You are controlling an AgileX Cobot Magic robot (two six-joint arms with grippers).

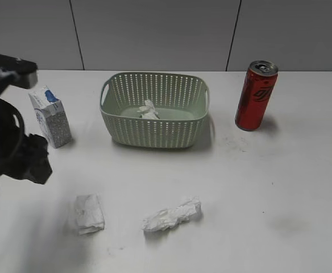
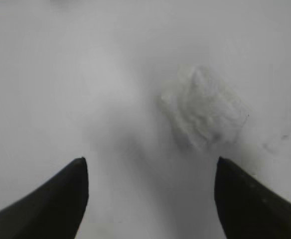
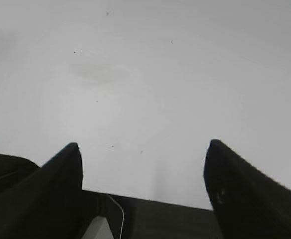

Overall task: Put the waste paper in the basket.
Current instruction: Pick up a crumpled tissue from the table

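White tabletop: one wad of waste paper (image 2: 204, 112) lies ahead and slightly right of the left gripper (image 2: 150, 199), jaws spread and empty, nearer than the right gripper (image 3: 143, 191), also spread; basket (image 1: 154, 132) beyond

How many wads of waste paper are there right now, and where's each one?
3. One wad lies inside the basket; two lie on the table in front of it, one front-left, one front-center. None seems hidden.
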